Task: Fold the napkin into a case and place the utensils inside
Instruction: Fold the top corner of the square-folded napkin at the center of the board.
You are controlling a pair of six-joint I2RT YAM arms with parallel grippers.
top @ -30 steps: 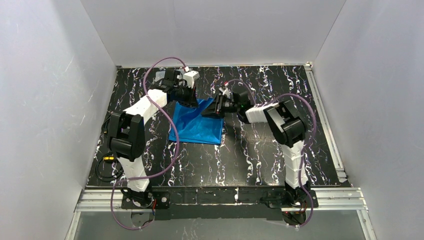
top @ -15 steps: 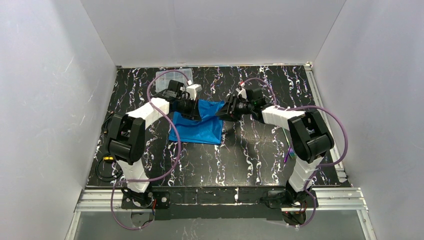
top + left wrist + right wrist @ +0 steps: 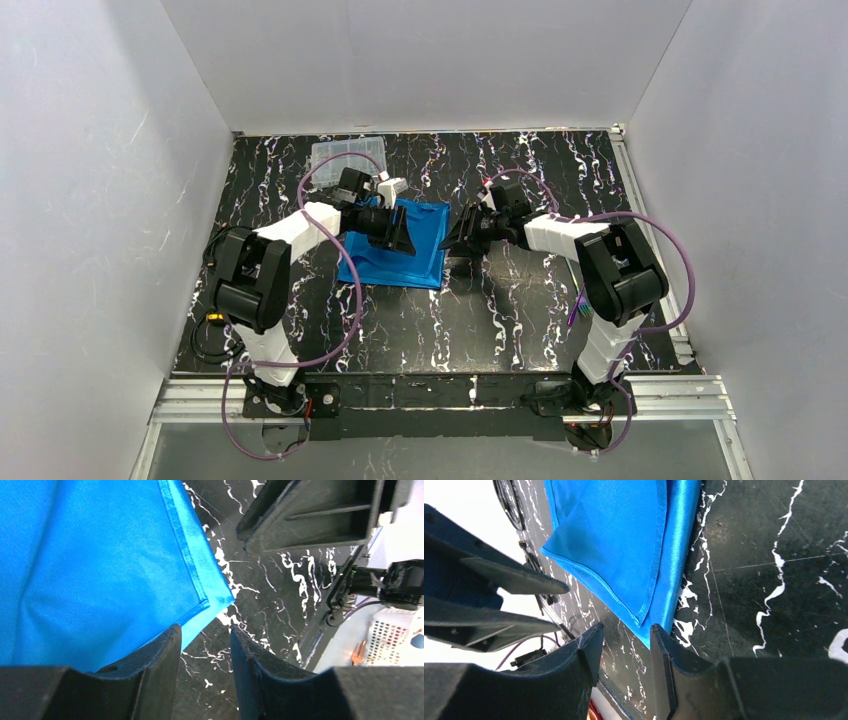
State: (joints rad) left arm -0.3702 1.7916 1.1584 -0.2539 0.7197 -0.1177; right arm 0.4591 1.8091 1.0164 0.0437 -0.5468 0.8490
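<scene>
The folded napkin (image 3: 385, 268) lies flat on the surface (image 3: 520, 320) between both arms, its far half under the left claw (image 3: 403, 238) and its right edge just beside the right claw (image 3: 453, 243), both claws parted and holding nothing.

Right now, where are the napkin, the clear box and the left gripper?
napkin (image 3: 400, 268), top view, flat near part of the cloth.
clear box (image 3: 347, 153), top view, middle of its lid.
left gripper (image 3: 204, 630), left wrist view, gap between its fingertips.
</scene>
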